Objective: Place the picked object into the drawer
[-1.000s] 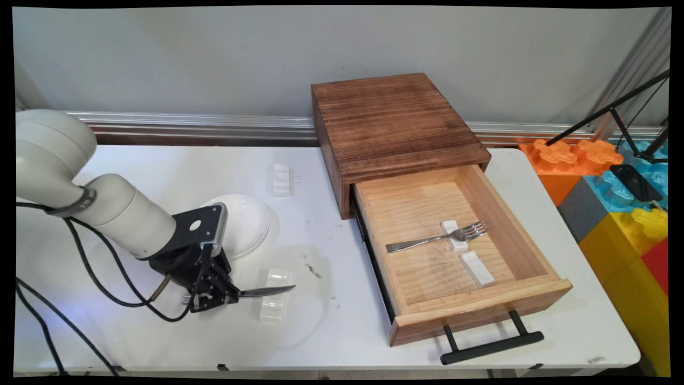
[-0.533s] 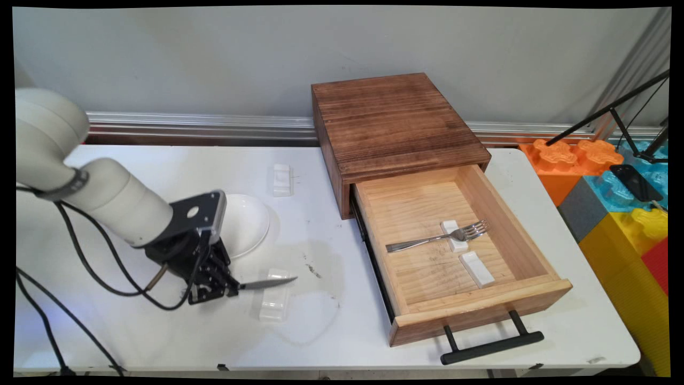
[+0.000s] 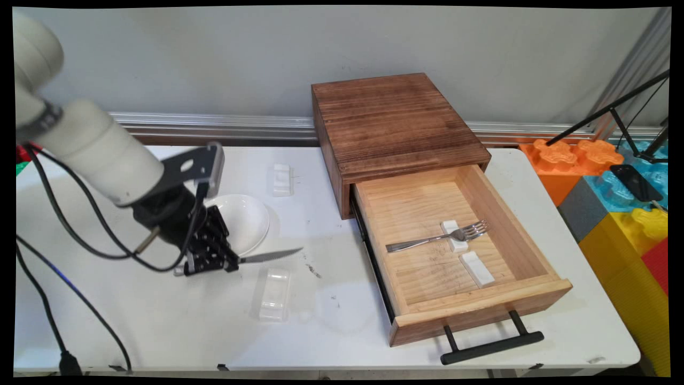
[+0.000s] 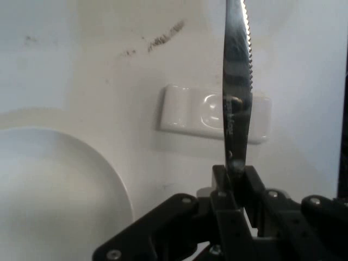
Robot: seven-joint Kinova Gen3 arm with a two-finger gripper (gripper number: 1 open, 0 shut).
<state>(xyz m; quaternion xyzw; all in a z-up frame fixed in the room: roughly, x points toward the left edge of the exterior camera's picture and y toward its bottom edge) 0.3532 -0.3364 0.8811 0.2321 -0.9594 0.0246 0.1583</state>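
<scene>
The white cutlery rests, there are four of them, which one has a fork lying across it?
The rest deeper in the open drawer: the fork lies on it. Its neighbour and both rests on the table are bare.

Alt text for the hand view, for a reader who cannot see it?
The claw grips a serrated knife whose blade points up the frame, above a white table. A white cutlery rest lies under the blade, a white plate at lower left.

On the tabletop [image 3: 160, 321], a plate [image 3: 243, 222] lies left of the drawer [image 3: 454, 251]; one rest [image 3: 274, 293] near it, another [image 3: 281, 179] far. A fork [image 3: 438, 238] lies in the drawer.
</scene>
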